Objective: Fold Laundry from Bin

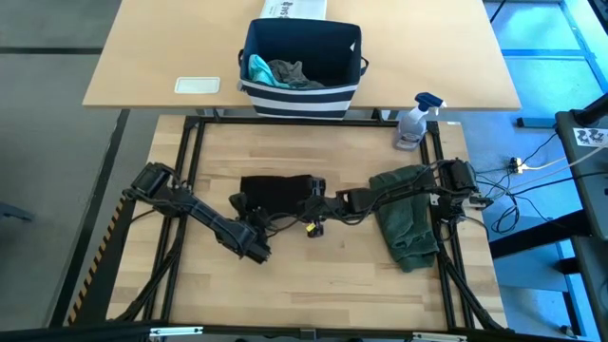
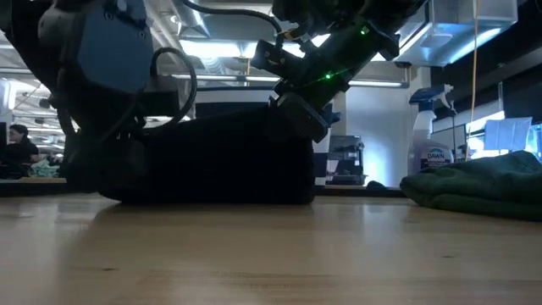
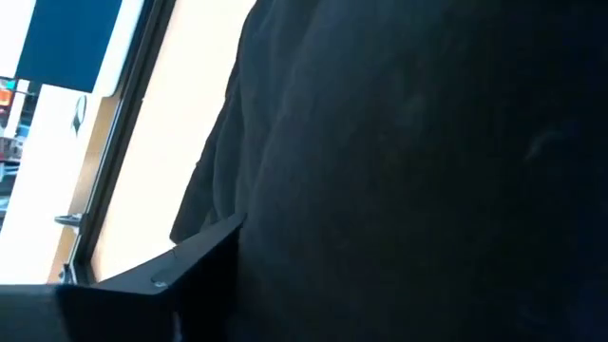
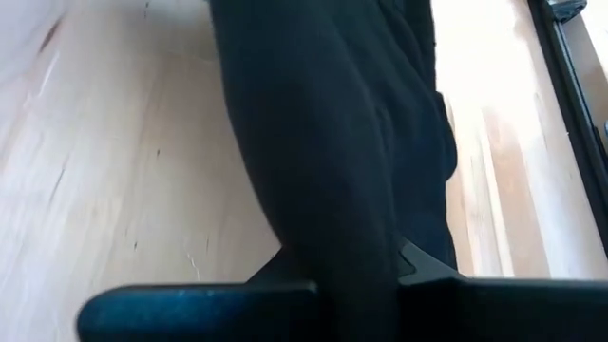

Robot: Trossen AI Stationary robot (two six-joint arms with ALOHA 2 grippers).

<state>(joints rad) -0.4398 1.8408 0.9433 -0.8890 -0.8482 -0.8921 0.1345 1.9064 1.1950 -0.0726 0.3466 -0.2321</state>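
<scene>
The black T-shirt [image 1: 275, 190] lies folded into a small thick stack in the middle of the table, and also shows in the low view [image 2: 220, 161]. My left gripper [image 1: 239, 202] is closing on its left end. My right gripper [image 1: 313, 187] is shut on its right end. An olive-green piece [image 1: 407, 214] lies folded at the table's right. The navy bin [image 1: 302, 95] stands on the far table with a teal piece [image 1: 258, 68] and a grey piece [image 1: 290, 73] inside. My left gripper is closing its jaws on the black T-shirt's left end [image 3: 285, 209], coming in low from the table's left. The cloth covers the gripper's fingertips, so the place of contact is hidden. The stack rests on the table. My right gripper pinches a thick fold of the T-shirt's right end [image 4: 332, 237] between its two fingers. It slants down from the table's right, at the stack's upper right corner [image 2: 296, 119]. The cloth runs away from the fingers and lies on the table.
A spray bottle [image 1: 415, 122] stands at the table's far right corner. A white printed box [image 1: 294, 8] and a flat white thing [image 1: 197, 85] sit on the far table. Bare wood lies near the front edge [image 1: 313, 285].
</scene>
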